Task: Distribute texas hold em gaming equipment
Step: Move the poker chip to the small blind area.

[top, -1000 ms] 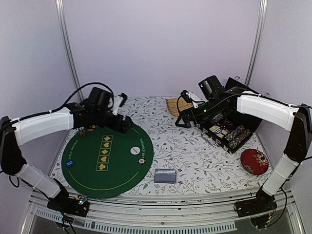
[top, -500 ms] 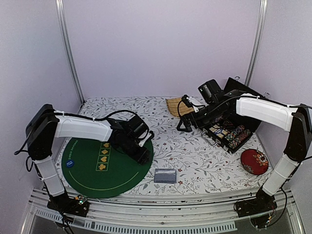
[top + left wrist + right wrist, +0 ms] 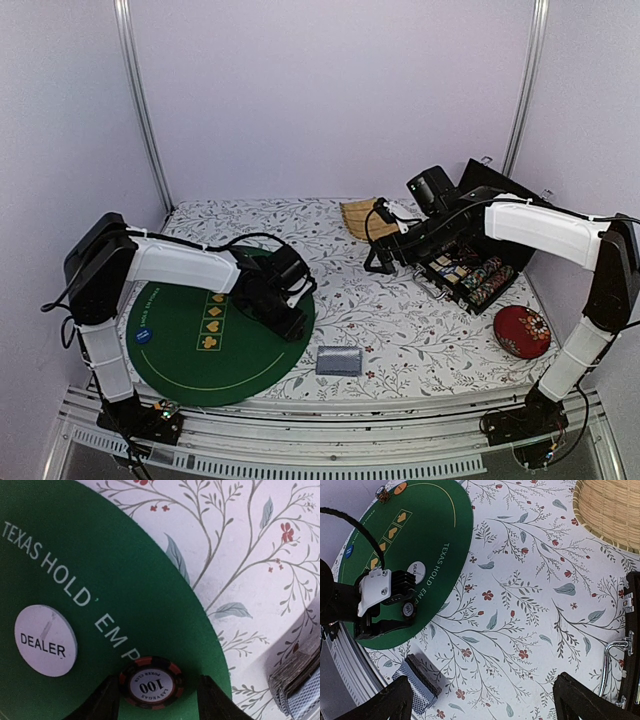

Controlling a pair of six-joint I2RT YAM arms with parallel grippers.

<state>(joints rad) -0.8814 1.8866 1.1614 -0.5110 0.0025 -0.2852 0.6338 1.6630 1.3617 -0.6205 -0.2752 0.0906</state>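
within the last second the left gripper [image 3: 157, 690] has shifted a little toward the right edge of the mat [image 3: 100, 555] and dropped low. its jaws have narrowed from wide to roughly half. they now stand one on each side of the chip [image 3: 150, 682], one finger about touching it and a sliver of green still showing at the other, so i judge it is not gripped yet. that reads as the start of a pick, with this chip likely next to go to a player's spot. the right gripper [image 3: 487, 700] has barely shifted and hangs wide and empty over the flowered cloth [image 3: 400, 320] near the open case [image 3: 470, 275]. the chip lies flat at the mat's right edge, near the white dealer button [image 3: 45, 640]. it is black with red-orange edge blocks and a white centre marked 100, and it looks thin and hard, so the fingers would need to catch its rim low. the deck [image 3: 338, 360], grey-blue backs up, lies on the cloth just off the mat.
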